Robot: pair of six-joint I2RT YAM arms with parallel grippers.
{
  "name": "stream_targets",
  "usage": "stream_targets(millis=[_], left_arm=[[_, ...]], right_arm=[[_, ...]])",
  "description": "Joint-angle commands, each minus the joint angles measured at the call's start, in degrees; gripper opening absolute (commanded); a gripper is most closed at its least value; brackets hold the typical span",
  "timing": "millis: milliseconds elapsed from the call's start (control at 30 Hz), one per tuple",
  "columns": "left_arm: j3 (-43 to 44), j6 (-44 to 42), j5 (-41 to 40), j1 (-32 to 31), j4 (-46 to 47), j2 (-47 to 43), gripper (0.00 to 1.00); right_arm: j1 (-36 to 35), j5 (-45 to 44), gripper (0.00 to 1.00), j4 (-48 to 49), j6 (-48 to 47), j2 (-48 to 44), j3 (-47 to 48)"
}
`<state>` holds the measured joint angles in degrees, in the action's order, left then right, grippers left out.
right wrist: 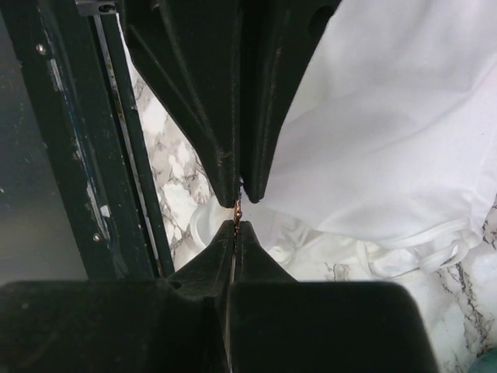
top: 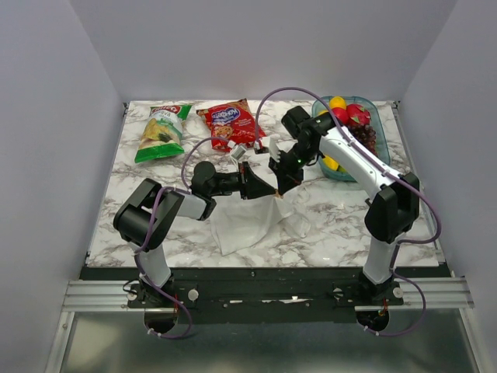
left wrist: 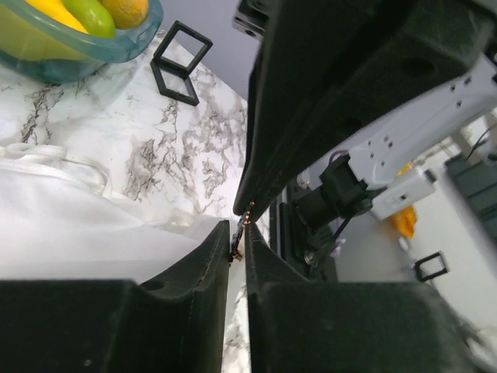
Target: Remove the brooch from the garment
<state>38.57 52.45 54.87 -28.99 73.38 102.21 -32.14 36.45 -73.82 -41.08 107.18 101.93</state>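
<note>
**Q:** Status of the left gripper (left wrist: 238, 238)?

**A:** Clenched to a narrow slit. The tiny coppery metal brooch (right wrist: 238, 208) sits in that slit at the fingertips. Its shape is too small to tell. The white fabric garment (left wrist: 93, 233) touches the outer face of one finger and spreads away to that side.

**Q:** Status of the right gripper (right wrist: 234, 225)?

**A:** Clamped flat. It meets the left gripper tip to tip and pinches the other end of the brooch.

**Q:** Surroundings?

**A:** Beyond the left gripper's tips are the white marble tabletop (left wrist: 178, 155), a black square frame box (left wrist: 181, 61) and a teal plastic bowl (left wrist: 136, 39) holding fruit.
</note>
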Motion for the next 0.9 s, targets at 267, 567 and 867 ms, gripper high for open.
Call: stream_targets(millis=[267,567,867], left_arm=[[2.0,-4.5,-2.5,3.4,-6.8,-1.5,0.39],[2.8,-4.1,-5.2,4.9,-8.2,-0.4,0.44],[1.9,-8.8,-5.9,5.7,-16.0,-2.3,0.46]], right_arm=[[-0.6,-20.1,0.02,-13.3,-13.8,1.4,8.0],[-2.6,-29.6,0.02,-13.6,-16.9,-5.2,-7.7],[-2.9,-31.9,0.02,-13.5,-14.5,-5.6,-8.0]])
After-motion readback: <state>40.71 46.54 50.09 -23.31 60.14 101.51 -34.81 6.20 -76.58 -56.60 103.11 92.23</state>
